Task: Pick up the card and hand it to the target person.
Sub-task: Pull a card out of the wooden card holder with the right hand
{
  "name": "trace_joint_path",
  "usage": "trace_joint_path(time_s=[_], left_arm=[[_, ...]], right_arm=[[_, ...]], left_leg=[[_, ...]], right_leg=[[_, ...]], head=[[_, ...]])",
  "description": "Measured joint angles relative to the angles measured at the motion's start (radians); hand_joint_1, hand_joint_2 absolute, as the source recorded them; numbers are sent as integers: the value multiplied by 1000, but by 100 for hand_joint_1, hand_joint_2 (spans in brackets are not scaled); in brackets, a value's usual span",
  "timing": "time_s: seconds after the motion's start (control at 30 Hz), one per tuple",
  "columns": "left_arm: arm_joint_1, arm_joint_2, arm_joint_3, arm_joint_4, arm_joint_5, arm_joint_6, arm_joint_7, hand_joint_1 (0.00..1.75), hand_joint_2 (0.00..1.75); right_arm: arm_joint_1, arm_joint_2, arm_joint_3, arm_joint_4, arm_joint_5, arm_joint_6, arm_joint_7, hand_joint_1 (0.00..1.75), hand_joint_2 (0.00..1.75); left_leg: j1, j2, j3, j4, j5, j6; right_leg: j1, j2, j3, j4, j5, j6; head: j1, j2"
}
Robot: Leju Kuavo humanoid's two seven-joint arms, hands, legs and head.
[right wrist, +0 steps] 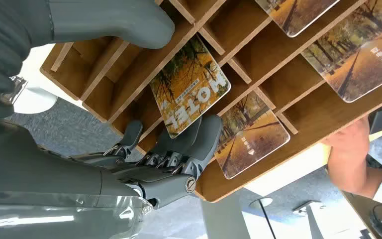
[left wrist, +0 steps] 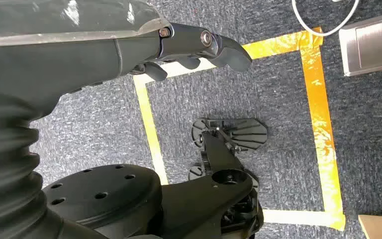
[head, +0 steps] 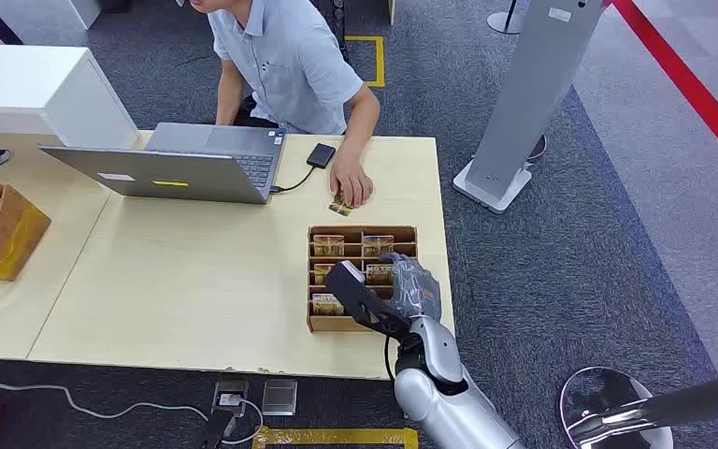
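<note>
The right robot hand (head: 409, 281) reaches into the wooden card organizer (head: 409, 230) at the 3 o'clock side of the bench (head: 196, 281). Its thumb and darker fingers (right wrist: 199, 137) bracket a hotel card (right wrist: 189, 92) that leans in its compartment; the card appears touched at its edge, not yet lifted clear. Dividers keep each card upright, presumably for easy pinching, but they crowd the fingers. The left robot hand (left wrist: 199, 47) hangs over the carpet, fingers curled in, holding nothing. A seated person (head: 285, 56) at 12 o'clock rests a hand (head: 351, 182) on another card (head: 339, 206). A laptop (head: 178, 164) stands at 11 o'clock.
</note>
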Motion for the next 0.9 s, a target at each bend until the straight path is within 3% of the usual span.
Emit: trace_joint_path(time_s=[0.8,0.9], left_arm=[[0,0,0,0,0,-13,0,0,175],[0,0,0,0,0,-15,0,0,175]], right_arm=[[0,-1,-10,1,4,4,-1,87,175],[-1,-1,-10,3,9,8,0,117,175]], left_leg=[[0,0,0,0,0,0],[0,0,0,0,0,0]], right_leg=[[0,0,0,0,0,0],[0,0,0,0,0,0]], head=[[0,0],[0,0]])
